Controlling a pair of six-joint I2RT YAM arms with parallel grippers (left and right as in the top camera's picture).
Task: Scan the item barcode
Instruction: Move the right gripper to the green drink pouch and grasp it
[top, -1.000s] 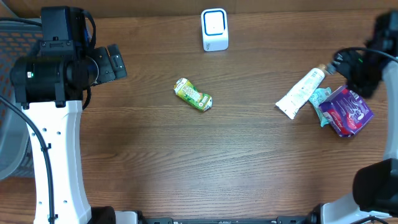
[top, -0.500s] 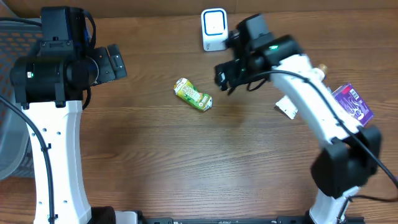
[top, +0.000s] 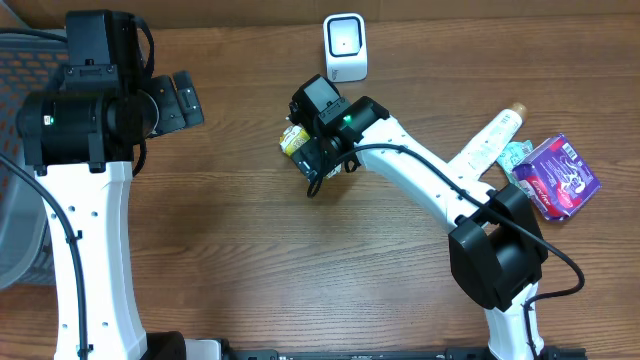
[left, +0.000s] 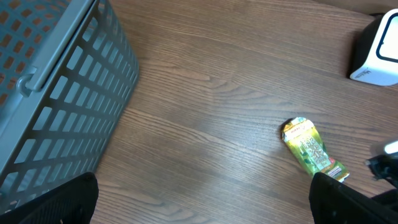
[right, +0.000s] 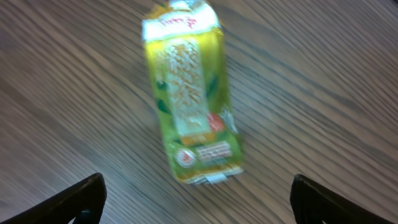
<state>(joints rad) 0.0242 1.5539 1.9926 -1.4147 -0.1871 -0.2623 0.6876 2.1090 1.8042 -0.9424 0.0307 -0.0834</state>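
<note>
Right fingers (right: 74, 202) now over blurry-labelled green carton (right: 189, 106)

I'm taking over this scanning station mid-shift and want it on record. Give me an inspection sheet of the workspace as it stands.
Surface: brown wood-grain table, no spills seen.
Job's things: green pack lies flat mid-table; white scanner stands at the far edge.
Clutter: white tube, teal packet and purple pack bunched at the right.
Pincers: left pincer open, empty, away from the pack; right pincer open over the green pack, not gripping it.
Cables: black cable runs along each arm; none seen lying on the table.
Surroundings: grey slatted basket at the table's left side.
</note>
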